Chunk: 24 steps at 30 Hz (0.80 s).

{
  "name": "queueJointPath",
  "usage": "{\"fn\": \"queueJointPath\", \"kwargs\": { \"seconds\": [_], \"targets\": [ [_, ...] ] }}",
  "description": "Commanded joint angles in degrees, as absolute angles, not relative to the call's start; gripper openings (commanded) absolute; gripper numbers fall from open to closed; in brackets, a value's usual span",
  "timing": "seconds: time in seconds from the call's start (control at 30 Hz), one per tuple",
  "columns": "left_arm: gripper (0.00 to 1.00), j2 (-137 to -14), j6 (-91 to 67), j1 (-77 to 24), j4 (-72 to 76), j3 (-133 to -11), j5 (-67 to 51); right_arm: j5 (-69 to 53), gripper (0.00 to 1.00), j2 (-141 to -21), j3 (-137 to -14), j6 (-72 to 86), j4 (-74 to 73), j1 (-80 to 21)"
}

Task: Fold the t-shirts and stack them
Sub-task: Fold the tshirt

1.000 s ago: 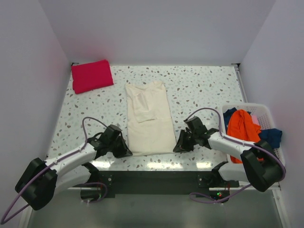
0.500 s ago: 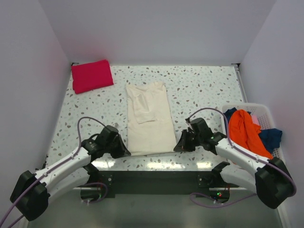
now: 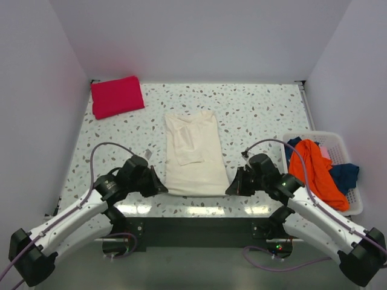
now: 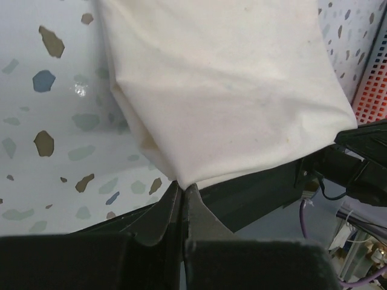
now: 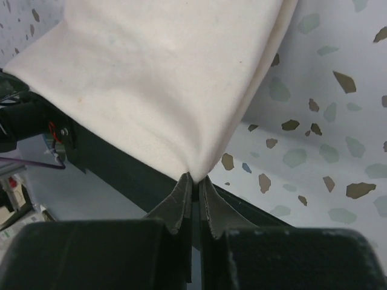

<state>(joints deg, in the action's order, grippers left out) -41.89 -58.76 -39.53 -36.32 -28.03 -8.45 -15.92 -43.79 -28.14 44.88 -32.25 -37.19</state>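
Two robot arms, the left arm and the right arm, share one table. Five tees show: one cream tee, one red tee, one orange tee, one blue tee, one pink tee. One basket completes the count.

Lab test booth: plain white walls enclose a speckled table.

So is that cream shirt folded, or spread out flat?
Partly folded: the cream shirt lies as a narrow strip, sleeve tucked on top. The left gripper and right gripper pinch its near corners.
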Motion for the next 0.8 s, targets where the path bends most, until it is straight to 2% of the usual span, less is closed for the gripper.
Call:
{"fn": "queueJointPath", "kwargs": {
  "seconds": [0.0, 0.23, 0.5, 0.63, 0.77],
  "targets": [
    [0.00, -44.38, -55.99, -39.55, -35.61, -34.00, -5.28, -11.43, 0.00, -47.36, -35.32, 41.67, -36.56, -37.27],
    [0.00, -53.24, -51.08, -37.45, -31.91, -42.62, -5.09, -5.81, 0.00, -58.61, -48.33, 38.15, -37.53, -37.27],
    [0.00, -63.09, -45.36, -25.23, -26.38, -52.02, -13.09, -6.85, 0.00, -71.53, -61.68, 34.81, -34.02, -31.92],
    [0.00, -74.69, -43.51, -19.27, -21.98, -59.66, -15.47, -10.62, 0.00, -85.46, -72.31, 32.18, -32.17, -26.03],
    [0.00, -86.72, -43.59, -14.34, -15.22, -68.26, -17.14, -13.78, 0.00, -101.30, -89.24, 29.19, -31.99, -22.77]
  ]
}}
